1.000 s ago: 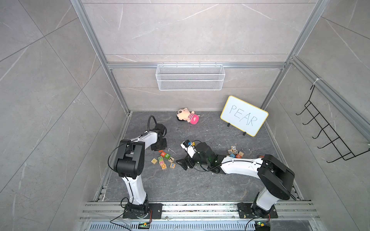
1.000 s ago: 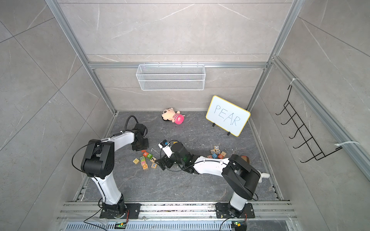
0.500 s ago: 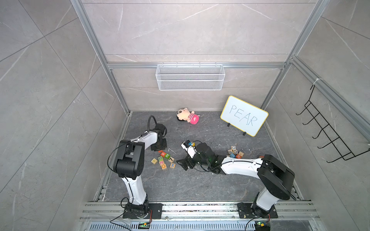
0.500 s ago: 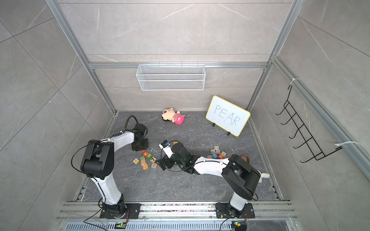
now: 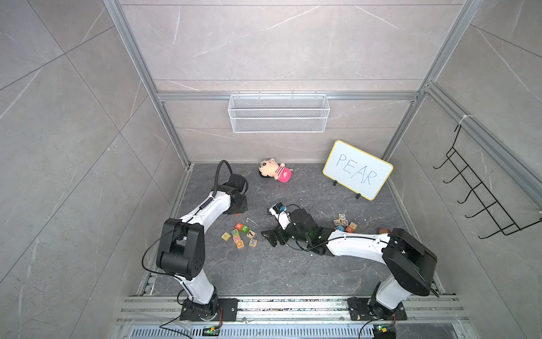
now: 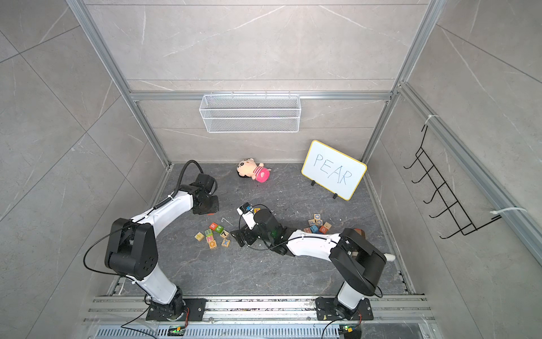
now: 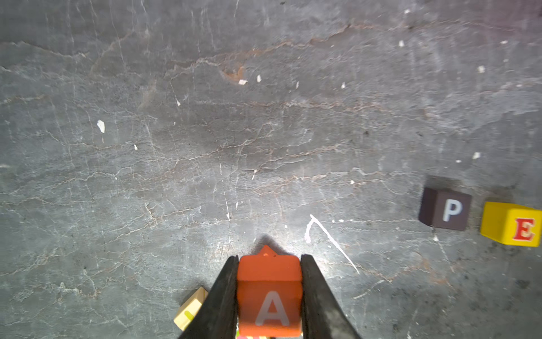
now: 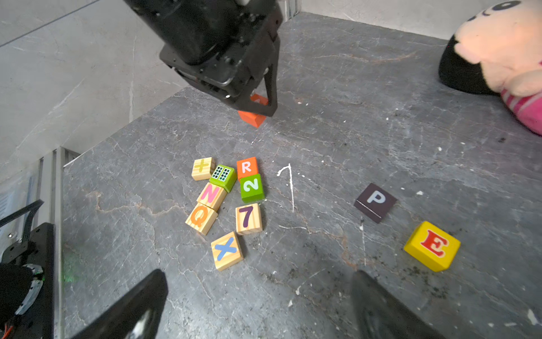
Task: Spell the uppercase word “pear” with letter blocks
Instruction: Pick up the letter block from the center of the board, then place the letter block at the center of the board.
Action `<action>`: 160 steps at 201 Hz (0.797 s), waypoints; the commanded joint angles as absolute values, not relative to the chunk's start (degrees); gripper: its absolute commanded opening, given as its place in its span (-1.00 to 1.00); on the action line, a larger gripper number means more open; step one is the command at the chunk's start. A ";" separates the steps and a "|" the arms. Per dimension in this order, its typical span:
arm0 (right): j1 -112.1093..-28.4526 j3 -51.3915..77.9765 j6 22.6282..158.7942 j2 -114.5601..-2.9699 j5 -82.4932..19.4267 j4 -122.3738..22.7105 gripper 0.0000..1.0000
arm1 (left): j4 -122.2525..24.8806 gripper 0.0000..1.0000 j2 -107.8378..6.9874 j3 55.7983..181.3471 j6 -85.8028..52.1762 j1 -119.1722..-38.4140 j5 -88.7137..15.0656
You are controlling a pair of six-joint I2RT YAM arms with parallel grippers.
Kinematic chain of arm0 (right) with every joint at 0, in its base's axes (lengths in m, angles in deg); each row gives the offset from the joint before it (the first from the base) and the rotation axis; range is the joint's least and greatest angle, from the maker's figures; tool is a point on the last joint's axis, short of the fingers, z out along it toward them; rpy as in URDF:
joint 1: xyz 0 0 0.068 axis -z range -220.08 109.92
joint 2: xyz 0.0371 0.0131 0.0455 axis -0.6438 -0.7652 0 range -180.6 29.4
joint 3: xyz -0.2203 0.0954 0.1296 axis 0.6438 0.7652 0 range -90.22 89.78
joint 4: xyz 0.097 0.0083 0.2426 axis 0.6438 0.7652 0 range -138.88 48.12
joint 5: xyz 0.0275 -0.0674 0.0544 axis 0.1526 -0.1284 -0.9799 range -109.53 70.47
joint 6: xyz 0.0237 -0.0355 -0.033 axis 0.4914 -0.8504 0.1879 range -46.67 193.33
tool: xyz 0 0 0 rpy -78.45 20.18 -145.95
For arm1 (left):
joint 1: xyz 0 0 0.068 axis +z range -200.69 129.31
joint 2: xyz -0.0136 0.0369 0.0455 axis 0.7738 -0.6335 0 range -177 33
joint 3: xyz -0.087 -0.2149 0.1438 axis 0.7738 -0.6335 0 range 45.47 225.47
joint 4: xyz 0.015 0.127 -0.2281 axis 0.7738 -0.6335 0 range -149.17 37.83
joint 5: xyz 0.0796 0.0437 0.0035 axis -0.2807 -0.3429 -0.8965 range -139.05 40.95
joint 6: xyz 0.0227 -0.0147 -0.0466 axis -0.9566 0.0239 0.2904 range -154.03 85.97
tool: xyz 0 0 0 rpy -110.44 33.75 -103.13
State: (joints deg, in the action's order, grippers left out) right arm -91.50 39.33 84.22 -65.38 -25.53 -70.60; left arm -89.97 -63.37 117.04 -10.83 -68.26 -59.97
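Now left gripper (image 7: 269, 259) is clamped on orange A block (image 7: 269, 296), lifted well clear of the tabletop (image 7: 205, 117), well apart from black P block (image 7: 445, 209) & yellow E block (image 7: 511, 224), which sit near each other; R block (image 8: 247, 167) waits among wooden cubes (image 8: 201, 218); right gripper (image 8: 261, 281) gapes empty nearby. Next imo: carry A past E on side away from P, same line, letter up, set flat before release.
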 commanded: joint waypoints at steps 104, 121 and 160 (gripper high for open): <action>-84.67 42.15 91.93 -63.16 -26.16 -72.09 0.98 | -94.09 -0.45 -58.23 119.69 -7.24 -74.97 -61.98; -83.93 42.78 92.31 -62.72 -26.48 -72.64 0.98 | -93.94 -0.45 -58.40 120.36 -6.56 -76.45 -61.83; -82.98 43.21 91.65 -60.17 -24.90 -70.90 0.98 | -93.76 -0.46 -60.25 124.62 -4.99 -81.39 -61.70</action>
State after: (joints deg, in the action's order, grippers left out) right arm -83.48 42.74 91.37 -63.35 -25.91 -71.40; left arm -93.58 -60.55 120.36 -7.03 -78.51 -61.06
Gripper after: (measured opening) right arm 0.990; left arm 0.321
